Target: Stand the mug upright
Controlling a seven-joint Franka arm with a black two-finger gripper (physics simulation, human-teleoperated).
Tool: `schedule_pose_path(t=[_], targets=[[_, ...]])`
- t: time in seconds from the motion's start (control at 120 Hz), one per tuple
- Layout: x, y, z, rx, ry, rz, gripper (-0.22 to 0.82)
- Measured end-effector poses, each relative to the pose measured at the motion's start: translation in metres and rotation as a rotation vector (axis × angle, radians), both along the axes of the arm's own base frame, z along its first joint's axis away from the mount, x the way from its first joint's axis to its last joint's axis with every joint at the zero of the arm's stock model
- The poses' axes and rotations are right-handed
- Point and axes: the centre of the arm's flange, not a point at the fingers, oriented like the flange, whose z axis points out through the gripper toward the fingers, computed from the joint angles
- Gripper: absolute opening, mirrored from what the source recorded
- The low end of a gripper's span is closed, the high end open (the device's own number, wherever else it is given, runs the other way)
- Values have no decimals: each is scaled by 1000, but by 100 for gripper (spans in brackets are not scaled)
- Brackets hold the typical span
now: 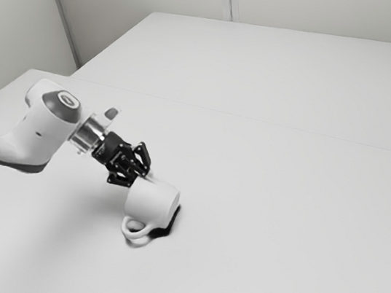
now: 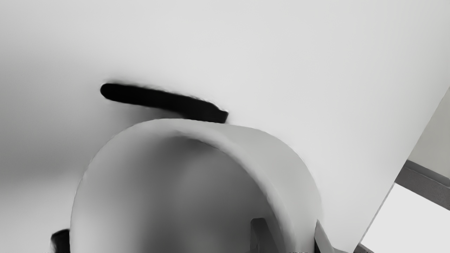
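1. mug: located on or just over the table, at the gripper. contact with the tabletop cannot be determined.
2. mug orientation: tipped on its side, not upright. the mouth faces the gripper; the base faces the exterior view's right.
3. handle: extends from the mug body toward the lower edge of the exterior view, with a faint shadow just below it.
4. jaws: closed on the mug wall near the rim. one finger sits inside the mouth; the opposing finger bears on the outer surface.
5. arm: enters from the exterior view's left, with the gripper angled down to the mug.
6. dark shadow: lies along the underside of the mug, toward the base end.
7. black strip: visible in the wrist view beside the mug's rim; its nature cannot be determined.
8. pale flat surface: positioned beyond the table, in front of a light wall.
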Motion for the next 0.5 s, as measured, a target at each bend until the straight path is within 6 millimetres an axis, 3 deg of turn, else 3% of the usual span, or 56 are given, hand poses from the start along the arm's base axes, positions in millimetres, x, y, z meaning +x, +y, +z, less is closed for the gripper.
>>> schedule_pose_path(t=[0.325,0.5], targets=[[2,-48,20,7,-23,-95,-16],[16,-43,45,96,-58,-138,-17]])
